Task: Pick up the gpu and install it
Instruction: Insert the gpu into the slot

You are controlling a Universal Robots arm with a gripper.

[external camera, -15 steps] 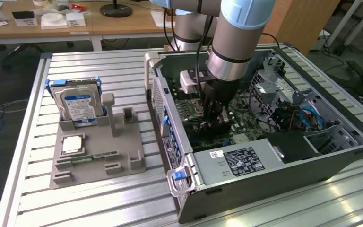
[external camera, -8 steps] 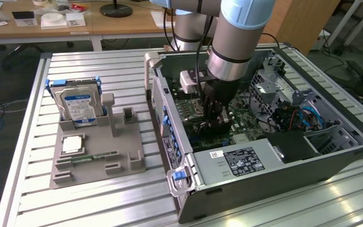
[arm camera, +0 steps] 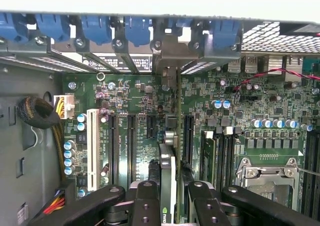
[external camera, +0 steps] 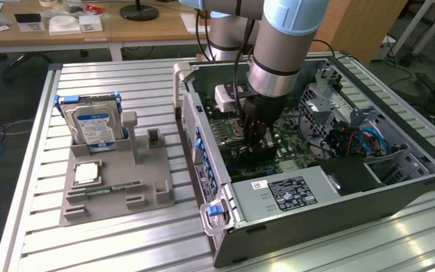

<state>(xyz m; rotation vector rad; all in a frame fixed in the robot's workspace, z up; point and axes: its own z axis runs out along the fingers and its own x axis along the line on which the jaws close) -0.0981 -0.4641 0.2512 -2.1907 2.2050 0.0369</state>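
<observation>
1. Inside the open computer case (external camera: 353, 187), gripper (arm camera: 172, 196) pinches the gpu (arm camera: 170, 171) edge-on between its fingers.
2. Card stands upright over the motherboard (arm camera: 140, 101) slots, bracket at the rear wall.

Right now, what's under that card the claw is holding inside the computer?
Under the gpu, held edge-on by the claw, lies the green motherboard with its long black slots. The card's lower edge and the slot directly beneath it are covered.

My gripper (arm camera: 176, 198): matt black plastic. Gpu (arm camera: 170, 178): glossy black face. Computer case (external camera: 338, 209): dull grey sheet metal. Worktop (external camera: 119, 79): ribbed, shiny aluminium. Parts holder (external camera: 115, 190): matt grey plastic.
</observation>
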